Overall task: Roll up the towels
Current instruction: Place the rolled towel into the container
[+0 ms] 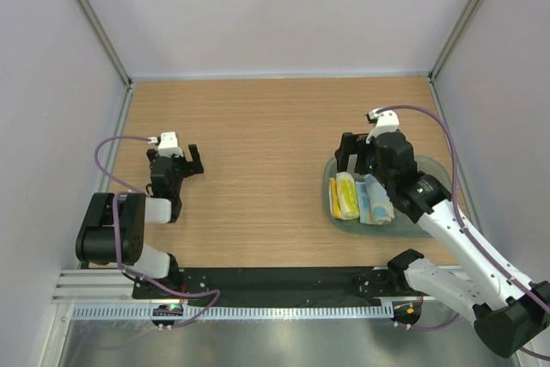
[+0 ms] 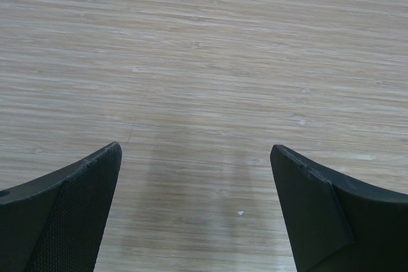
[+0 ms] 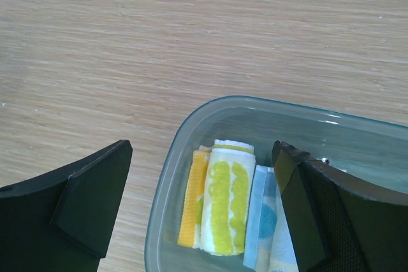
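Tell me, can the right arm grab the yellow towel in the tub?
Probably yes. The right arm hangs above the clear bluish plastic tub, jaws open, and the yellow rolled cloth towel lies uncovered beneath them. A light blue towel lies right beside it, so gripping may be tight.

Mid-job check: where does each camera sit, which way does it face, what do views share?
Top external: above and behind the bases, looking down on the table; both arms, left gripper, right gripper show.
Left wrist: on the left arm, facing bare table; open fingers show.
Right wrist: on the right arm, facing the tub, yellow towel, blue towel; open fingers show.
Shared: top and right wrist see tub and towels.
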Controlling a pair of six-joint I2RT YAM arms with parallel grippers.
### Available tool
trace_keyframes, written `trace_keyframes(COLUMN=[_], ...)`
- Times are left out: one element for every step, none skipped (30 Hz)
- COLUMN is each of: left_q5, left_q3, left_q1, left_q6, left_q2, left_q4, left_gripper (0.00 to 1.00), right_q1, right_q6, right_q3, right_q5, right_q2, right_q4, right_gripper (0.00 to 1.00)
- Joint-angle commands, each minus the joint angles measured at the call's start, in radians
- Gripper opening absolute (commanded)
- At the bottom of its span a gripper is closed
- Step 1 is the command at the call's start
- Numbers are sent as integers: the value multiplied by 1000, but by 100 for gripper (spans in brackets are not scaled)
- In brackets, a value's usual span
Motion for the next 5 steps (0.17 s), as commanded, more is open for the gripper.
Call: trace_keyframes(left_q5=[1, 2, 1, 2, 1], left_q3=[8, 8, 6, 3, 1], left_q1=[9, 9, 9, 9, 7], left_q6=[22, 22, 22, 22, 22], left_q2=[2, 1, 1, -2, -5], left_q4=[63, 63, 63, 63, 66], left_gripper=[100, 100, 100, 100, 100], right_q1=[0, 1, 0, -2, 0], right_q6=[-13, -21, -28, -47, -56], right_q3=[-23, -44, -58, -72, -105], right_q5=[53, 61, 75, 89, 98], right_q2=[12, 15, 18, 23, 30], right_q4=[98, 108, 135, 152, 172], right_gripper=[100, 100, 100, 100, 100])
